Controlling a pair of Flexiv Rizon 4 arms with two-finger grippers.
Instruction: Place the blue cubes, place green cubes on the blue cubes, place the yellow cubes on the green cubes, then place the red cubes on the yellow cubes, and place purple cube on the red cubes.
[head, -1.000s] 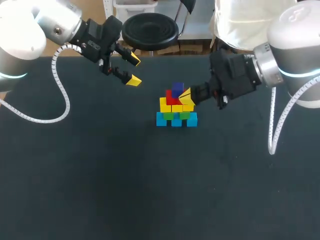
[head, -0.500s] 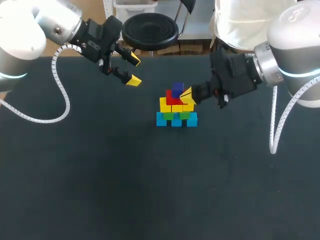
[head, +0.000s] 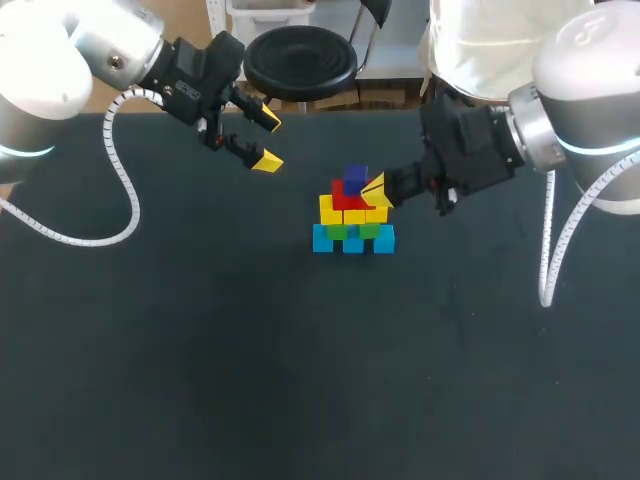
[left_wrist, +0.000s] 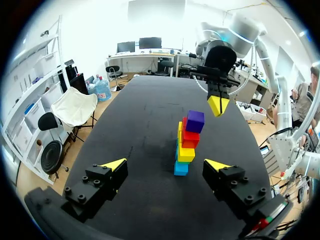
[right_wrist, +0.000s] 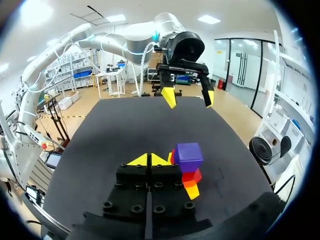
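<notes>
A cube pyramid stands mid-table: blue cubes (head: 352, 241) at the base, green cubes (head: 350, 231) on them, yellow cubes (head: 343, 213) above, red cubes (head: 345, 197) higher, and one purple cube (head: 355, 179) on top. In the left wrist view the purple cube (left_wrist: 195, 121) caps the stack ahead of my open left gripper (left_wrist: 165, 165). My left gripper (head: 267, 141) hangs empty to the stack's left and behind it. My right gripper (head: 376, 190) is shut and empty, its tips just right of the red and yellow cubes. In the right wrist view the purple cube (right_wrist: 189, 156) sits right beside the shut gripper (right_wrist: 148, 160).
The dark table (head: 200, 340) carries nothing but the stack. My left arm's white cable (head: 125, 195) loops over the table's left part; my right arm's cable (head: 548, 250) hangs at the right.
My right gripper has drawn back very slightly to the right from the stack. The left arm and the cubes have not moved.
</notes>
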